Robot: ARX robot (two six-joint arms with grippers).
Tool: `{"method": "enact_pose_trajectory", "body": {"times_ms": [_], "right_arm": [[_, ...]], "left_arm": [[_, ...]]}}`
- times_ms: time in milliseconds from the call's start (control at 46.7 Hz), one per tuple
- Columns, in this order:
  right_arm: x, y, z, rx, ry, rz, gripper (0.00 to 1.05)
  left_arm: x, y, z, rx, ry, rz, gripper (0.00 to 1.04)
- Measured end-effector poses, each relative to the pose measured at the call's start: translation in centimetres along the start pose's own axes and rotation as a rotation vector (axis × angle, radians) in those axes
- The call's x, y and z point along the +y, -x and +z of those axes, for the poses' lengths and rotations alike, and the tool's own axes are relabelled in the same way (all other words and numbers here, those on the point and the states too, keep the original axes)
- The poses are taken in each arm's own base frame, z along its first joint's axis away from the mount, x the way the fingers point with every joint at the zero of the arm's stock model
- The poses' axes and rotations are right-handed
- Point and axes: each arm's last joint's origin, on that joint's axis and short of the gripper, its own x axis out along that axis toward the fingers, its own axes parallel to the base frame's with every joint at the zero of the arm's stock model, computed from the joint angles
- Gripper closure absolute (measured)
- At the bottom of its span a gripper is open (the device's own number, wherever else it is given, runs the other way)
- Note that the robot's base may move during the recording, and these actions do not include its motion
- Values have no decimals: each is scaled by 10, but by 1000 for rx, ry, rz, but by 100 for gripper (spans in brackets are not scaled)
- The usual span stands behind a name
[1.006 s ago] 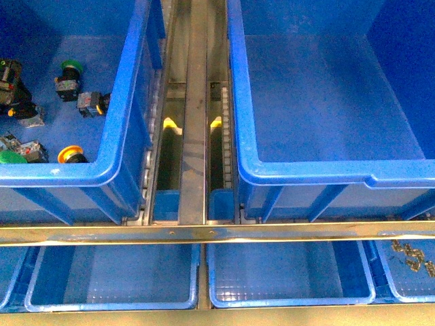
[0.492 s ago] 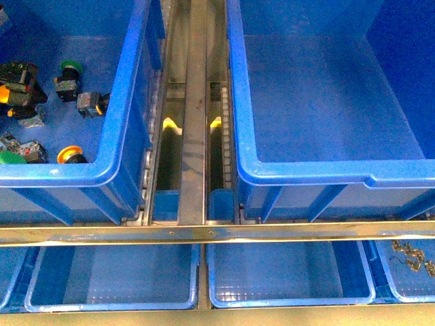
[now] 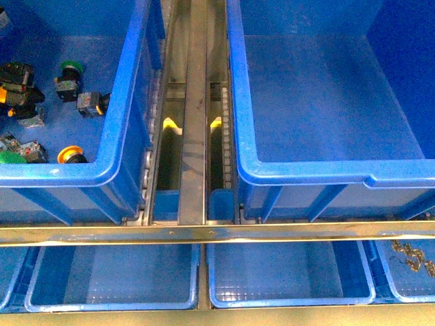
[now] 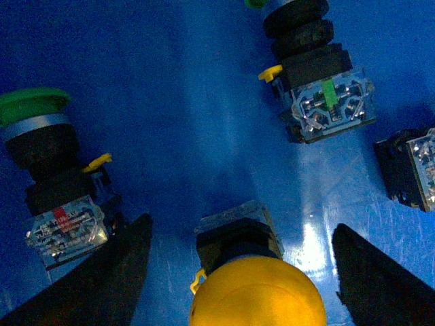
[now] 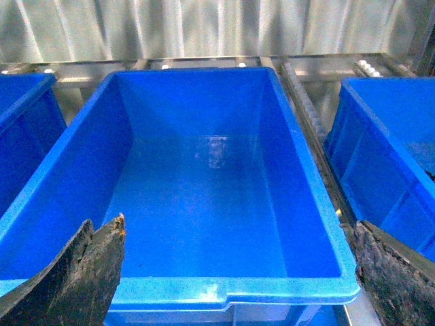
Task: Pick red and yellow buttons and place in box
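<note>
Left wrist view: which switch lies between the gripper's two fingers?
The yellow-capped switch: it alone lies between the fingers of the open left gripper; the green-capped switch lies outside them.

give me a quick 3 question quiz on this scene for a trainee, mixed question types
1. True or false: the box in front of the right gripper holds no buttons yet.
2. Which cap colour sits between the fingers of the left gripper? A green, B yellow, C red.
3. Fill in: the right gripper's jaws stand ____.
Key: 1 true. 2 B, the yellow button. 3 open.
</note>
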Motion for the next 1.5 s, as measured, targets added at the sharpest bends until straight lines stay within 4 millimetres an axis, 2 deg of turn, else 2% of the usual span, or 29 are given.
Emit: {"method": "enact_pose_trajectory", "body": {"times_ms": [235,449,621,899,1006,1156,1241,1348,1498], "right_arm": [[0,0,0,0,0,0,6],[0,0,0,0,0,0,6],[0,0,0,0,0,0,6],[0,0,0,0,0,0,6],[0,0,0,0,0,0,6],[0,0,0,0,0,0,6],[0,0,0,0,0,0,6],[0,0,0,0,0,0,6],[0,0,0,0,0,0,6]], "left_arm": [[2,0,1,-20,18,10,70],[3,3,-4,-26,54,10,71],[8,15,-2,-59,179,-14,71],[24,87,25,-242,504,-44,71],[24,113,26,-282,637,-78,71],[10,131,16,-255,838,-183,71],[-4,141,18,-250,912,-237,71],[-33,157,31,-266,947,-340,71],[-86,172,53,-252,945,-488,71]]}}
